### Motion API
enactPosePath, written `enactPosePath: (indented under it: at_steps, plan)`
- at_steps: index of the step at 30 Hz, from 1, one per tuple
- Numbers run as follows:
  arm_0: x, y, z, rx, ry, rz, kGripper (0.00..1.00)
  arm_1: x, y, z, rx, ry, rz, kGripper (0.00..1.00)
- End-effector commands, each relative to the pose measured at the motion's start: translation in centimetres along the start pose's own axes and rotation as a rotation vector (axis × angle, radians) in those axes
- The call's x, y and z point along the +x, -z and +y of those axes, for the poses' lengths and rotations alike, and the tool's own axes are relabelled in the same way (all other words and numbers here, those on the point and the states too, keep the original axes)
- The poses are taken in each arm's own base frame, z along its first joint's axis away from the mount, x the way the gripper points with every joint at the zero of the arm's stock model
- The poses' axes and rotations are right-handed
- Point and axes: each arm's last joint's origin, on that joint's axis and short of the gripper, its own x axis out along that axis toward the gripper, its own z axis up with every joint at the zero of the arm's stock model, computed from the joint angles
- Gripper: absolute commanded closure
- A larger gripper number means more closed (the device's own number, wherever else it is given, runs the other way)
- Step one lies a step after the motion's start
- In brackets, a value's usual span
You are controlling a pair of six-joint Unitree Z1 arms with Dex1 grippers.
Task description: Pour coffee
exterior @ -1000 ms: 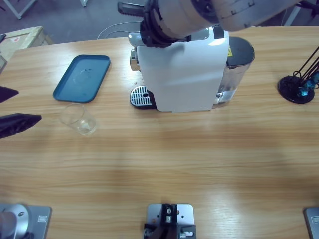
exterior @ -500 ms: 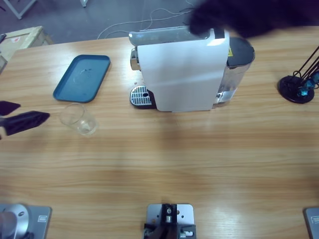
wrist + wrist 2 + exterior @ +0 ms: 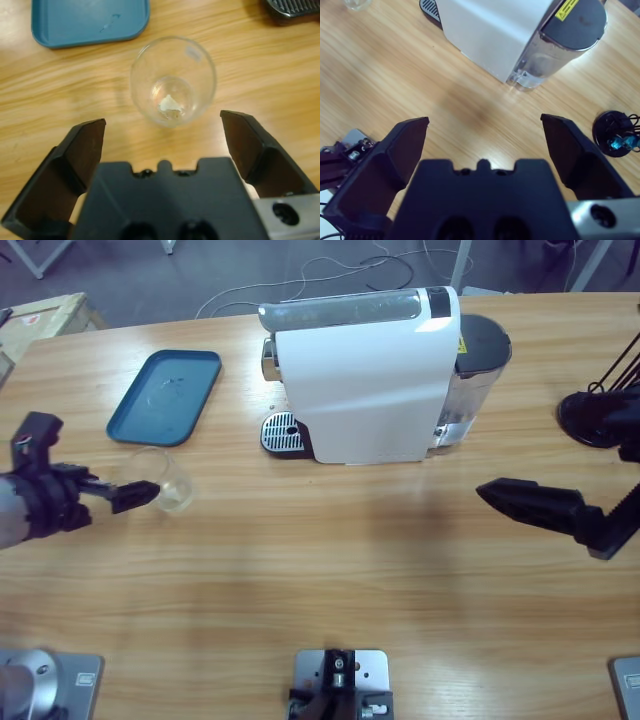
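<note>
We see the left gripper [image 3: 162, 137] with fingers [image 3: 82, 147] spread wide, just short of the glass [image 3: 173, 80] on the bench [image 3: 330, 560]; right gripper [image 3: 500, 495] released, near the machine [image 3: 365, 390].

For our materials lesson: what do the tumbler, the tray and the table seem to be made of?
Tumbler: clear glass or perhaps plastic, since the table shows through its wall.
Tray: probably plastic, with an even matte blue surface and a rounded moulded rim.
Table: wood or wood-look laminate, with pale grain stripes and a smooth finish.
</note>
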Motion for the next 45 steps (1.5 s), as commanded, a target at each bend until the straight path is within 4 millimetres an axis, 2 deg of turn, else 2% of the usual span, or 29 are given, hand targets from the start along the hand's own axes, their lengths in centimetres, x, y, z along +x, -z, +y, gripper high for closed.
enactPosePath:
  at_steps: [1,6,14,20,22,25,26,29,30,32,35,38,41,43,45]
  plan:
    - [4.4,0.2,-1.7,-0.003,-0.071,0.017,0.009,-0.9,1.3,-0.7,0.008,-0.017,0.011,0.000]
    - [5.7,0.5,-2.1,-0.031,-0.075,-0.026,0.009,-0.9,1.6,-0.9,0.025,-0.017,0.015,0.000]
    - [6.7,3.6,-1.9,-0.024,-0.064,-0.035,0.009,-0.7,2.1,-1.0,0.032,-0.014,0.031,0.000]
    - [7.3,3.1,-2.2,-0.049,-0.091,-0.102,0.035,-0.9,2.0,-1.0,0.038,-0.026,0.030,0.000]
    - [7.5,3.1,-2.5,-0.051,-0.080,-0.115,0.127,-1.0,2.0,-1.0,0.039,-0.030,0.035,0.000]
    - [7.7,3.4,-2.9,-0.055,-0.061,-0.116,0.153,-1.1,2.0,-1.0,0.044,-0.035,0.033,0.000]
    - [7.7,3.5,-2.8,-0.059,-0.060,-0.115,0.213,-1.1,2.0,-1.0,0.044,-0.036,0.032,0.000]
    - [7.3,4.3,-2.2,-0.054,-0.063,-0.104,0.906,-1.3,2.2,-1.2,0.051,-0.038,0.028,0.000]
    - [7.1,4.5,-1.9,-0.054,-0.070,-0.108,1.000,-1.4,2.2,-1.3,0.052,-0.039,0.026,0.000]
    - [6.5,4.8,-1.4,-0.049,-0.072,-0.122,1.000,-1.5,2.4,-1.4,0.055,-0.040,0.024,0.000]
    - [5.5,4.0,-1.4,0.020,-0.027,-0.171,1.000,-1.9,2.4,-1.7,0.055,-0.034,0.015,0.000]
    - [3.5,2.9,-2.1,0.280,0.221,-0.222,1.000,-3.2,2.2,-2.4,0.052,-0.023,-0.007,0.000]
    - [1.7,1.5,-1.7,0.411,0.470,-0.319,1.000,-4.2,2.6,-3.1,0.058,-0.027,-0.026,0.000]
    - [1.5,0.2,-0.9,0.486,0.611,-0.379,1.000,-4.3,3.0,-3.3,0.058,-0.025,-0.025,0.000]
    - [1.9,-1.0,0.5,0.525,0.626,-0.426,1.000,-4.4,3.3,-3.5,0.054,-0.017,-0.025,0.000]
